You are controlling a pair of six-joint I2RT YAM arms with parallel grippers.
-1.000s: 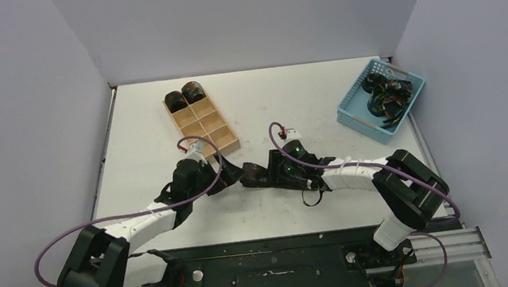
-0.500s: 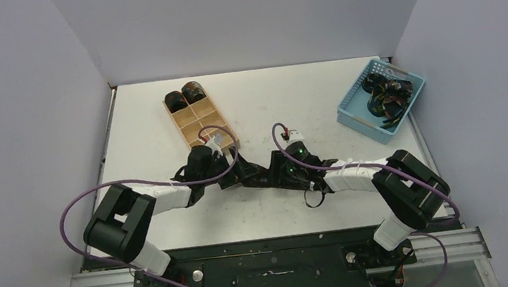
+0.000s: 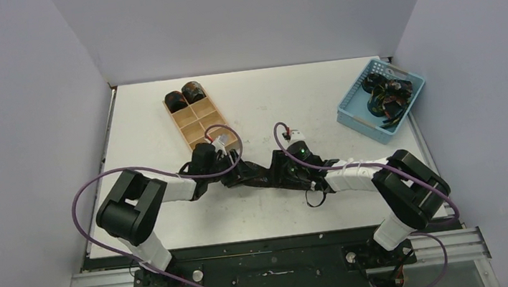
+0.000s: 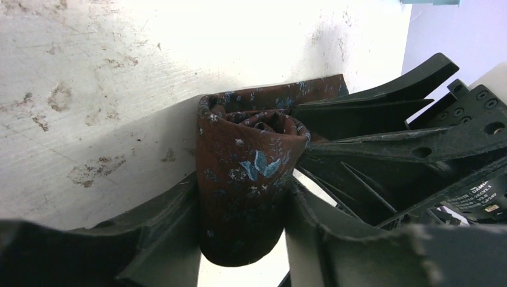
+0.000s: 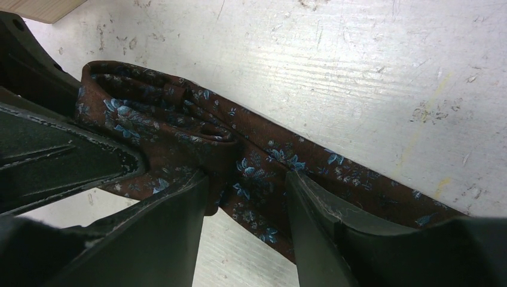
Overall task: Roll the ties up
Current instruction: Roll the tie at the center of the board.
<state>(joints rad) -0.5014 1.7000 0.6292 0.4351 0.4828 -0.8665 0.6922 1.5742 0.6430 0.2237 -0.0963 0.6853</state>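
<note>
1. At the left of the scuffed white table (image 3: pixel 303 94), we see a tan wooden tray (image 3: pixel 215 130) of eight square compartments. Two rolled ties (image 3: pixel 184 96), dark and round, sit side by side in its two far compartments.
2. Just beside the tray's near end, the left gripper (image 4: pixel 242 203) has closed its black ribbed-plastic fingers on a tie (image 4: pixel 251 143). One finger presses each side of the rolled part, which rests on the table near its middle.
3. The tie is dark brown-red woven fabric sprinkled with small blue flowers. Its wound layers show at the top of the roll, and its loose tail runs flat along the table to the right.
4. The right gripper (image 5: pixel 248 197), nose to nose with the left one, has its jaws about halfway apart, with the tail crossing the gap between them. We cannot tell whether they pinch the cloth. A small white label (image 4: pixel 475 194) on its body reads, as far as we can make out, "DAMIA", and the rest is too small to read.
5. At the table's far right edge, a light blue plastic basket (image 3: pixel 355 107) with latticed walls holds a tangle of loose ties (image 3: pixel 386 94).
</note>
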